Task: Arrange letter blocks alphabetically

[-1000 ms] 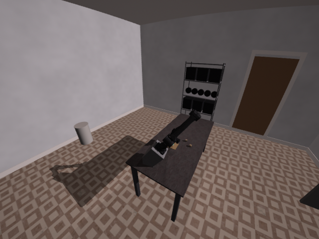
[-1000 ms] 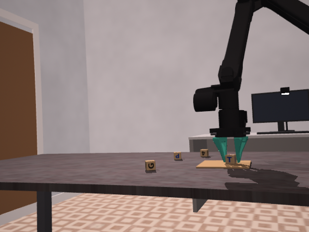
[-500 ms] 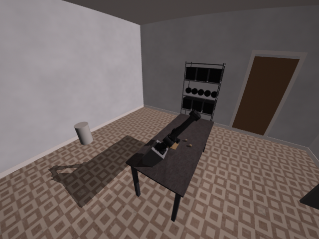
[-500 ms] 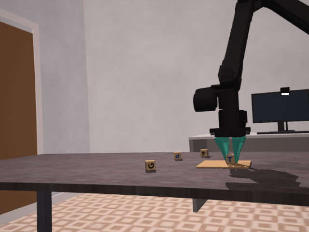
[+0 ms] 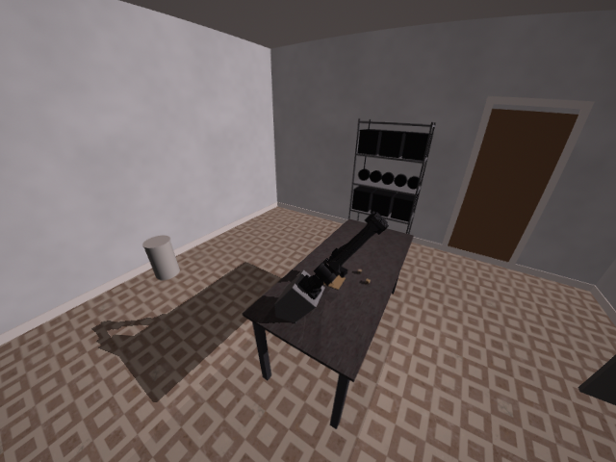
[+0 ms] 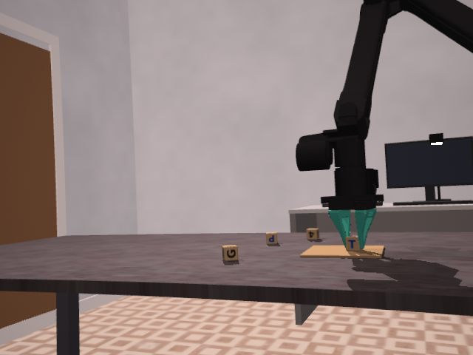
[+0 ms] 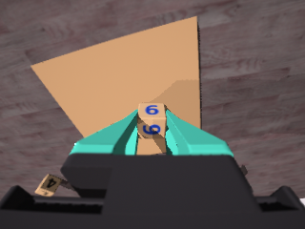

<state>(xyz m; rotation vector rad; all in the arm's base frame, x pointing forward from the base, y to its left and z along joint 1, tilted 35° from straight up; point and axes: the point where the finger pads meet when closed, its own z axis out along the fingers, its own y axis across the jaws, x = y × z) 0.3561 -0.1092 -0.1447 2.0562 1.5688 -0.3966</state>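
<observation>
Four blocks here, and only one needs attention right now. From left to right in the exterior view, the G-sided block (image 6: pixel 230 253), the P-sided block (image 5: pixel 359 270) (image 6: pixel 271 238) and the 4-sided block (image 5: pixel 368 281) (image 6: pixel 312 234) (image 7: pixel 48 185) are all on the bench (image 5: pixel 338 322) (image 6: pixel 152 263) (image 7: pixel 257 72), well apart, so no neighbour is crowding the tips. Then the tan mat (image 5: pixel 338 283) (image 6: pixel 321 251) (image 7: pixel 119 72), with the T-sided block (image 6: pixel 352 243) (image 7: pixel 152 111) over its right part, gripped in the tool (image 5: pixel 343 272) (image 6: pixel 354 246) (image 7: pixel 152 114).

I'd keep the squeeze modest and go straight up or down, no sideways shove, or the mat may skid. If it's one of the three, land it square and upright for the viewer at the base, then open evenly. If it's the odd one out, lift it well off before lowering.

Hard to make out: tops of the G, P and 4 ones are too edge-on in the exterior view to read. Can't tell if the held one touches the mat. The wrist view shows 6-or-9 marks on two of its faces, and I can't say which is on top. Far right there, a small dark thing peeks past the tool, too dim to name. The arm probably hides the G one from the top view.

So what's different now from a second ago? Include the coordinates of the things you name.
The gripper's (image 6: pixel 354 245) (image 7: pixel 152 114) fingers moved inward and now grip the T block (image 6: pixel 352 243) (image 7: pixel 152 119). The G block (image 5: pixel 368 281) (image 6: pixel 230 253), P block (image 5: pixel 359 270) (image 6: pixel 271 238), 4 block (image 6: pixel 312 234) (image 7: pixel 49 184) and mat (image 5: pixel 338 282) (image 6: pixel 324 251) (image 7: pixel 143 67) look the same.
</observation>
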